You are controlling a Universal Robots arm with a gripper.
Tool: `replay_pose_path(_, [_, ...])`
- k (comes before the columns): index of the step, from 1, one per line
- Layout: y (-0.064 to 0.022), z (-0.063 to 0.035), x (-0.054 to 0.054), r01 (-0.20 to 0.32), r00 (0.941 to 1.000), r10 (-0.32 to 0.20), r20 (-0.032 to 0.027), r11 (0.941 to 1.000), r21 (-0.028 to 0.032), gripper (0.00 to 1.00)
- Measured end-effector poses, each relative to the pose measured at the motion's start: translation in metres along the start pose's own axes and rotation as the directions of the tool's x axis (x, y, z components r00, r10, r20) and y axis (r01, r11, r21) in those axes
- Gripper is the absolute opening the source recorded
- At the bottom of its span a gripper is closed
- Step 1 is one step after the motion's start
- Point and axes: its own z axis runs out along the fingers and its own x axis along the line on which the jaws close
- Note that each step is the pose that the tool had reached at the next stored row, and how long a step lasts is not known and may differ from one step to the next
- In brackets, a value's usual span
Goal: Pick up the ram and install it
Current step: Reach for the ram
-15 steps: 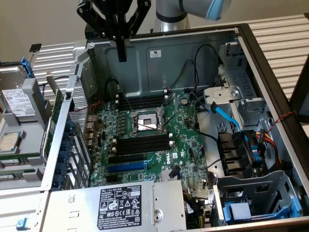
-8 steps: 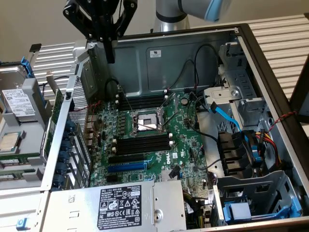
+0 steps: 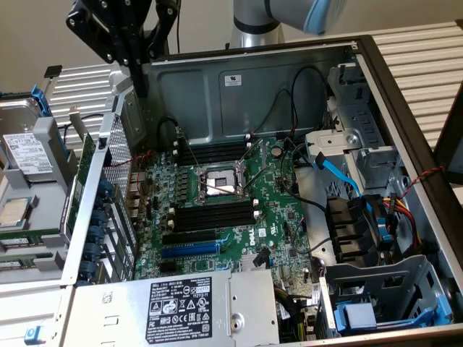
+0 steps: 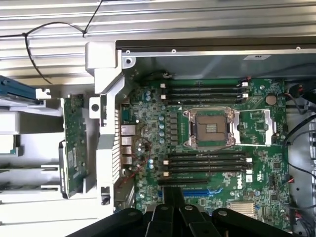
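The gripper [image 3: 142, 88] hangs closed and empty by the open case's corner, at the exterior view's left. The ram [image 4: 74, 133] lies outside the case, beside the metal side wall [image 4: 106, 163] and apart from the gripper. Black memory slots [image 4: 205, 163] flank the CPU socket [image 4: 210, 129]. A grey bracket partly hides the ram's end.

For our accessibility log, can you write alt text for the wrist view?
The shut gripper hangs above an open computer case, facing a green motherboard with an empty CPU socket between two banks of empty black memory slots. The ram, a green stick, sits outside the case beside its rear panel.
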Motion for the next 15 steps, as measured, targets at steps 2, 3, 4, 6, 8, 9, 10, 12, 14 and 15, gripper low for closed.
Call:
replay_pose_path(2, [-0.0007, -0.0002, 0.009, 0.0, 1.0, 0.0, 0.0, 1.0, 0.0, 0.11])
replay_pose_path(3, [-0.001, -0.0003, 0.013, 0.0, 1.0, 0.0, -0.0001, 1.0, 0.0001, 0.11])
replay_pose_path(4, [-0.0013, -0.0005, 0.018, 0.0, 1.0, 0.0, -0.0001, 1.0, 0.0001, 0.11])
replay_pose_path(6, [-0.0021, -0.0006, 0.027, 0.0, 1.0, 0.0, -0.0001, 1.0, 0.0, 0.11])
replay_pose_path(8, [-0.0028, -0.0008, 0.036, 0.0, 1.0, 0.0, 0.0, 1.0, 0.0001, 0.11])
replay_pose_path(9, [-0.0031, -0.0009, 0.04, 0.0, 1.0, 0.0, 0.0, 1.0, 0.0, 0.11])
replay_pose_path(10, [-0.0035, -0.001, 0.045, 0.0, 1.0, 0.0, -0.0001, 1.0, 0.0001, 0.11])
replay_pose_path(12, [-0.0043, -0.0012, 0.054, 0.0, 1.0, 0.0, 0.0, 1.0, 0.0, 0.11])
replay_pose_path(14, [-0.0052, -0.0014, 0.063, 0.0, 1.0, 0.0, 0.0, 1.0, 0.0, 0.11])
replay_pose_path(15, [-0.0057, -0.0015, 0.068, 0.0, 1.0, 0.0, -0.0001, 1.0, 0.0, 0.11])
